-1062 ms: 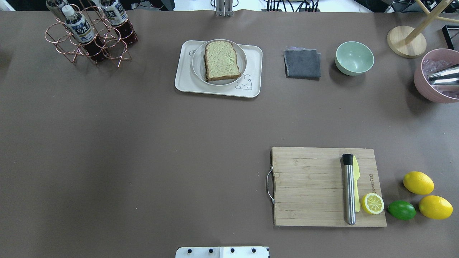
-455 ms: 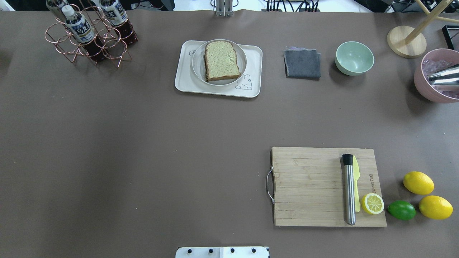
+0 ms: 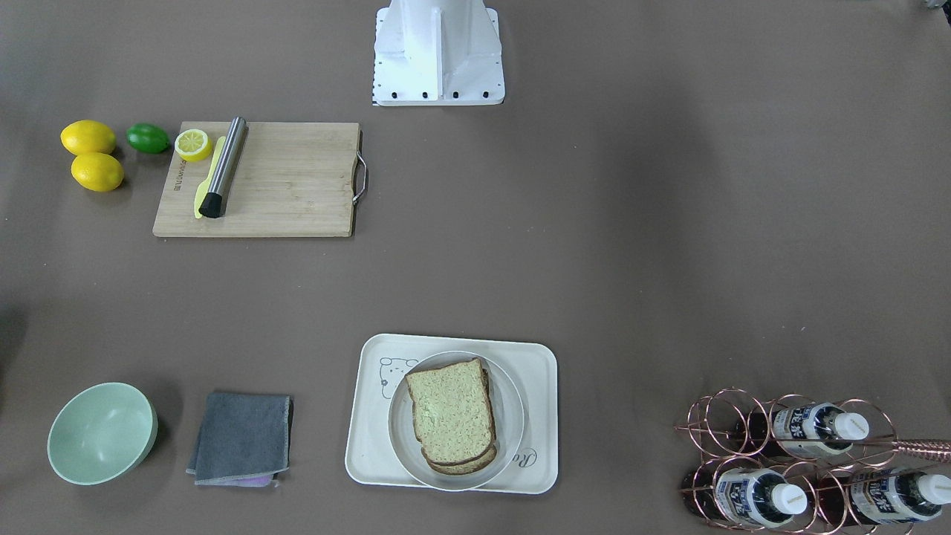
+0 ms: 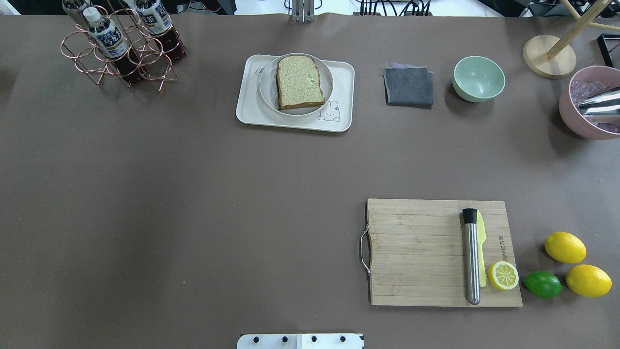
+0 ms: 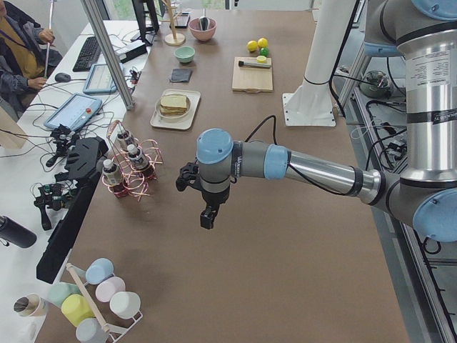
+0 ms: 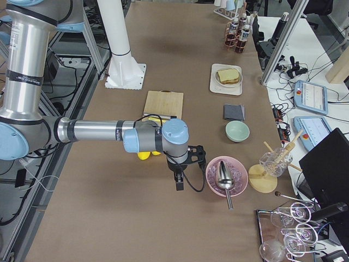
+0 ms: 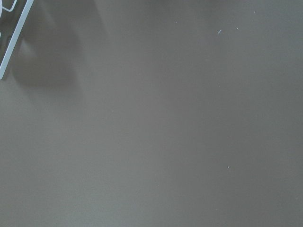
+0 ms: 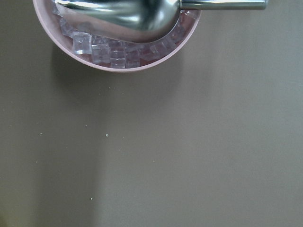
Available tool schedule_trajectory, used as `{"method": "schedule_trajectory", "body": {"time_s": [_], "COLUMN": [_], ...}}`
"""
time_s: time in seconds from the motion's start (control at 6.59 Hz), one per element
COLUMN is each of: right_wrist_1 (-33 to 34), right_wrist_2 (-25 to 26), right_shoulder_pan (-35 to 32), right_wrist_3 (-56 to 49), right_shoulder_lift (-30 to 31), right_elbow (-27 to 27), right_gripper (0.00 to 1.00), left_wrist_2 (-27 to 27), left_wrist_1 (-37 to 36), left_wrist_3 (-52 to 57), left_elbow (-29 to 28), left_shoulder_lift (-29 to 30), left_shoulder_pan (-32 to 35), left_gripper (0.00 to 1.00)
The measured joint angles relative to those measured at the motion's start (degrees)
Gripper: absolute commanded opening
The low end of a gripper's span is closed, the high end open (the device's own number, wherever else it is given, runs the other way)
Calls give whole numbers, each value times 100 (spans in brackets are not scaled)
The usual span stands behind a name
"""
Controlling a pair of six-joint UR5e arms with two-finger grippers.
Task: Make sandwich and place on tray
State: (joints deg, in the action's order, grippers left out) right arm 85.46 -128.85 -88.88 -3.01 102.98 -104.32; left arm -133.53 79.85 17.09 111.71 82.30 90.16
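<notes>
Step in hand: we judge the task all but finished. The sandwich point(image 4: 299, 81) lies on a round white plate point(image 4: 267, 87), and the plate sits inside the tray point(image 4: 249, 109) at the far middle of the table point(image 4: 193, 194). The front-facing view shows 2 bread slices point(image 3: 452, 416) stacked, with the lower one peeking out at the near edge (egg not visible, so we cannot confirm the filling).

Left gripper point(image 5: 206, 218) hangs over bare table, well apart from the tray. Right gripper point(image 6: 179, 184) hangs just beside the pink bowl point(image 8: 142, 65) of ice with its metal scoop point(image 8: 123, 19). Both show only in the side views, so we cannot tell how their jaws stand.

Next move: probably none beyond keeping both arms parked. If anything, a check of stack alignment.

Versus 1.1 s and 0.5 s ago: the overhead view looks unchanged, with sandwich, plate and tray in the same spots.
</notes>
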Motion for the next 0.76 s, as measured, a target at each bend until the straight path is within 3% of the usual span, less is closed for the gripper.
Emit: {"method": "schedule_trajectory", "body": {"time_s": [0.76], "right_wrist_1": [-5], "right_wrist_2": [9], "right_shoulder_pan": [10], "right_wrist_3": [35], "right_shoulder_lift": [2], "right_elbow": [84], "right_gripper": [100], "left_wrist_2": [7], "left_wrist_1": [21], "left_wrist_3": [-43], "left_elbow": [-22], "left_shoulder_lift": [75], "left_shoulder_pan": [-29], "left_gripper": [97]}}
